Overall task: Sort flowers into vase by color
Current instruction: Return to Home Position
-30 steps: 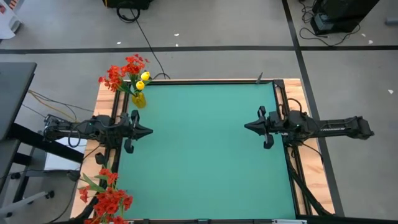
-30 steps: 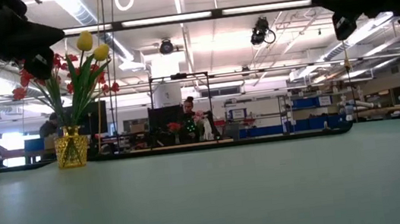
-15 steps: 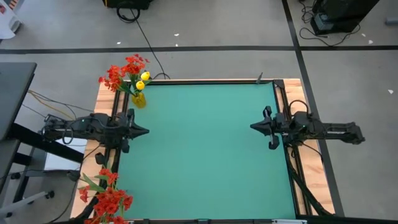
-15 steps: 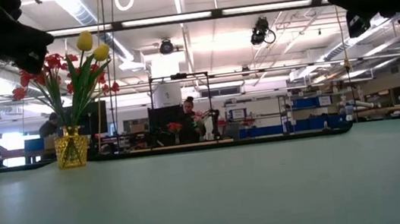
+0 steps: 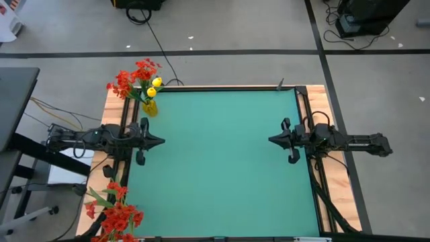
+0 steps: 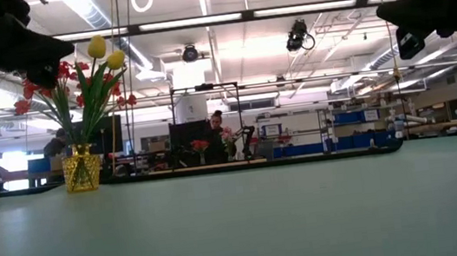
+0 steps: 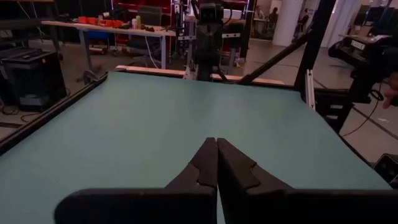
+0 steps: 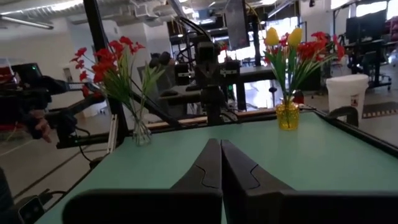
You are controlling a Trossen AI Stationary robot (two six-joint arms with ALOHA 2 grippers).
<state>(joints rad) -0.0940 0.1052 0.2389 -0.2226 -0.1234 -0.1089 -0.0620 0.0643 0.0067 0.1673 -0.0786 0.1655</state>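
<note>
A small yellow vase (image 5: 149,107) stands on its base at the table's far left corner and holds yellow tulips (image 5: 154,86) and red flower sprays (image 5: 131,77); it also shows in the low view (image 6: 83,172) and the right wrist view (image 8: 287,116). A second bunch of red flowers (image 5: 114,215) stands in a clear vase (image 8: 141,132) at the near left corner. My left gripper (image 5: 161,141) hovers shut at the table's left edge, pointing level toward the right. My right gripper (image 5: 271,140) hovers shut at the right edge, pointing level toward the left. Both are shut on nothing (image 7: 216,144) (image 8: 221,144).
The green mat (image 5: 222,161) lies between the two grippers inside a wooden border (image 5: 107,117). A person's hand (image 8: 40,127) shows beyond the table's left side in the right wrist view. Cables (image 5: 154,40) run on the floor behind the far edge.
My right gripper has drawn back a little toward the table's right edge and sunk slightly, staying shut and level. The flowers and both vases have kept still.
</note>
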